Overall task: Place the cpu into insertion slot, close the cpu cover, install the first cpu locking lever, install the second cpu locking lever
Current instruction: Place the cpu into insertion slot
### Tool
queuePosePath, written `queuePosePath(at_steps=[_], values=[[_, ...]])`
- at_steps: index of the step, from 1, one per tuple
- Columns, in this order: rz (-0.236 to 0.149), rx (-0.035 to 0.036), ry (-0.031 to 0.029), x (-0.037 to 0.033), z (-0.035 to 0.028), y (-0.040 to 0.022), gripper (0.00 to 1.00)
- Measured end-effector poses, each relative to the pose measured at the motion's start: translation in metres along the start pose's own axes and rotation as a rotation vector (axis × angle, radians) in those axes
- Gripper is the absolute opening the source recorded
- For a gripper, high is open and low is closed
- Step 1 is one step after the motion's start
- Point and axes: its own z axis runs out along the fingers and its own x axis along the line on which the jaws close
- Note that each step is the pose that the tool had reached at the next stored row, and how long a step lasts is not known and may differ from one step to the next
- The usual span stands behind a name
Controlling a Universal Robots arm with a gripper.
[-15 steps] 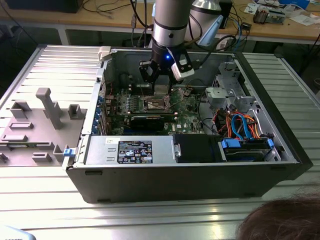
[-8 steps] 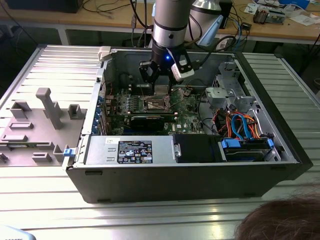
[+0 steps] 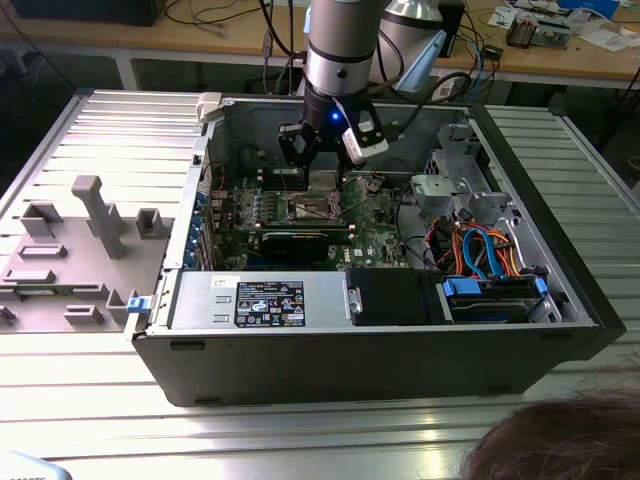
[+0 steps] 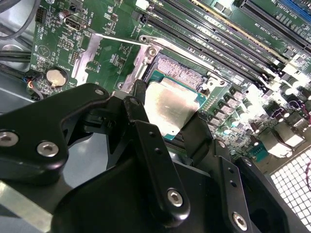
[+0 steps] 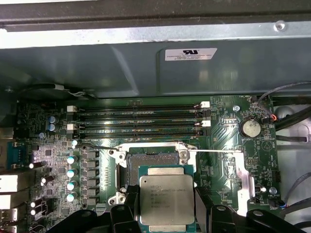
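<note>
Exterior view: high, distant, over case (image 3: 350, 350); both wrist views: close, sharing insertion slot (image 4: 177, 73) (image 5: 148, 161)

The arm (image 3: 340, 45) hangs in from 12 o'clock in the exterior view, wrist vertical. Its end effector (image 3: 322, 178) points straight down, black fingers (image 5: 127, 208) clamped on the cpu (image 5: 166, 199).

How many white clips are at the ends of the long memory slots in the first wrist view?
4: two white clips at the end near the round battery, two at the opposite end. None seems hidden.
</note>
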Motion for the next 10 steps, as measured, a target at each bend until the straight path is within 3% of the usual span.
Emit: queuePosePath(at_steps=[10], values=[[0.000,0.0000,-0.0001,0.0000,0.0017,-0.0002,0.55]])
